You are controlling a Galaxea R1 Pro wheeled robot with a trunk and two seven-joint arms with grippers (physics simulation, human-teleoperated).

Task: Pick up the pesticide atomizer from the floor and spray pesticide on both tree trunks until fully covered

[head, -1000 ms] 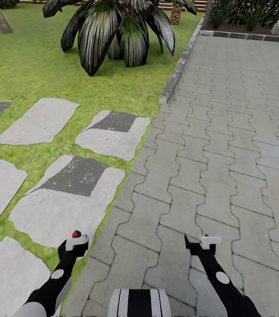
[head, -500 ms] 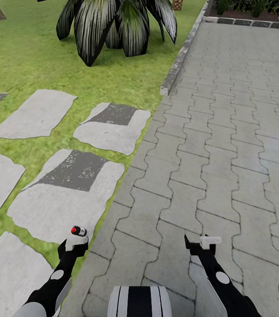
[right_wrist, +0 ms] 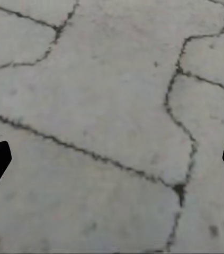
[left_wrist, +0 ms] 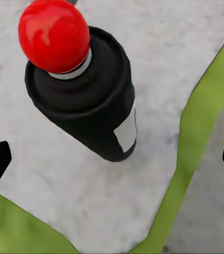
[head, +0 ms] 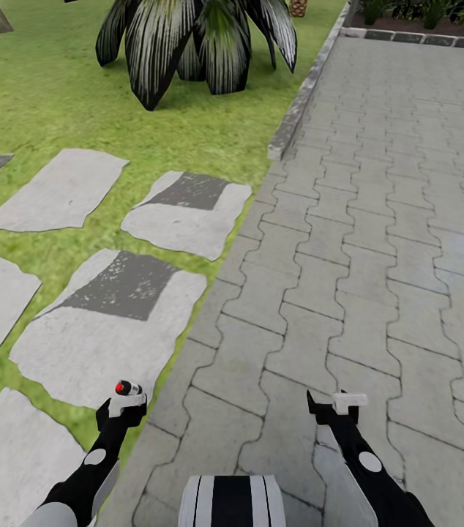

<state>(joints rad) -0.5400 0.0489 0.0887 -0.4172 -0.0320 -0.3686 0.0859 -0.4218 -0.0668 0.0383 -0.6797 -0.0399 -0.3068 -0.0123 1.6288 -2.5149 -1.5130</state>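
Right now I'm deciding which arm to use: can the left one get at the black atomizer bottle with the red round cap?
Probably yes. The black atomizer bottle stands on a pale stepping stone just ahead of the open left gripper, with nothing between them.

The palm (head: 195,44) (its crown top) is cut off by the edge.

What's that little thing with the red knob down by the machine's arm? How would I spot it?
Start at the pale stepping stones set in the lawn beside the grey paved path. On the nearest large stone, just ahead of the left hand, stands the pesticide atomizer: a small black bottle with a white label. Its round red top is the only bright red thing around.
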